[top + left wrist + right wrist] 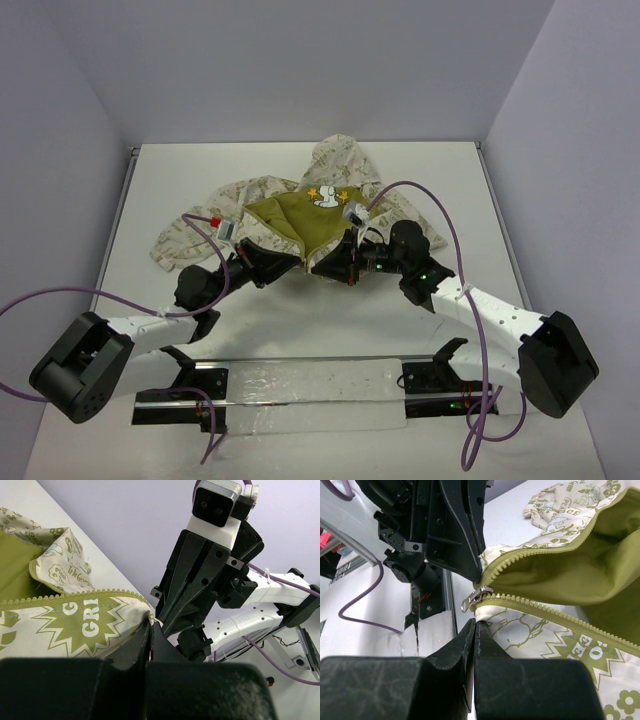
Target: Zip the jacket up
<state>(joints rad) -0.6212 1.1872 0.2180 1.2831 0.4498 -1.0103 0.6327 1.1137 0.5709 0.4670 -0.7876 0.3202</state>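
**Jacket lying open, both lower front corners pinched**

Location: the jacket point(262, 195) lies on the white tabletop point(200, 170), central and toward the far side. The hood point(345, 160) points to the back wall and the hem faces the arms. One sleeve point(185, 235) spreads out to the left.

Appearance: the outer cloth is cream with a fine olive-green print. In the wrist views the print shows as starbursts point(85, 622) with white lettering, along with flowers and cloud-like shapes. The front is spread apart, exposing the olive-green lining point(295, 225). Near the neck the lining carries a white cartoon patch point(326, 198) with yellow stars point(347, 191) beside it.

Zip: olive teeth point(545, 612) edge both front panels. The two rows diverge from the hem upward, so the front is unfastened. A metal slider point(476, 595) sits at the very bottom of one row, its pull tab hanging toward the hem.

Left fingers point(132, 652): clenched on the hem corner of one front panel, where the tooth row ends.

Right fingers point(457, 650): clenched on the hem of the other panel, with the tips just below the slider.

Relation: the two sets of fingers meet tip to tip at the jacket's lower edge, with the two panel corners just beside each other between them. The cloth at that point is lifted well off the tabletop.
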